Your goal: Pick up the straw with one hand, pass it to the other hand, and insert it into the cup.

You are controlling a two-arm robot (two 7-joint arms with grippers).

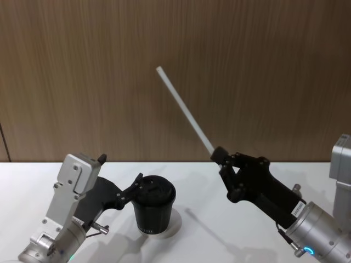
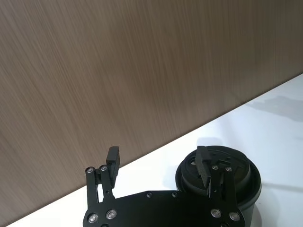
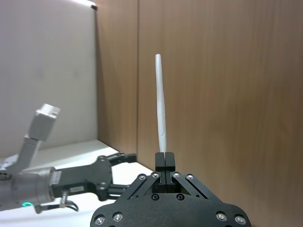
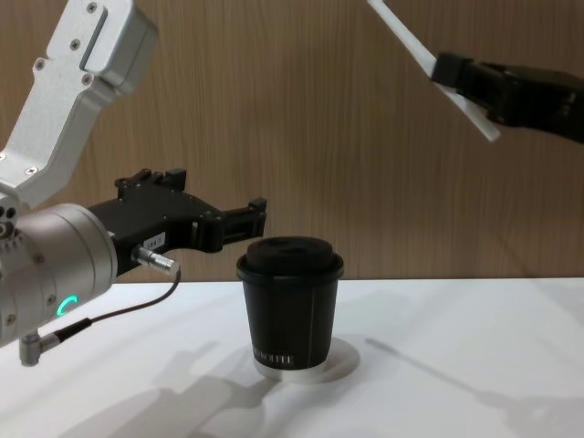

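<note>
The white straw is held by its lower end in my right gripper, which is shut on it well above the table, to the right of the cup. The straw tilts up and to the left and juts straight out from the shut fingers. The black cup with its domed lid stands upright on the table. My left gripper is open at lid height just left of the cup, one finger hovering over the lid's edge, with nothing between its fingers.
A flat white round disc lies under the cup. The white table stretches to the right of the cup below my right arm. A wooden wall closes off the back.
</note>
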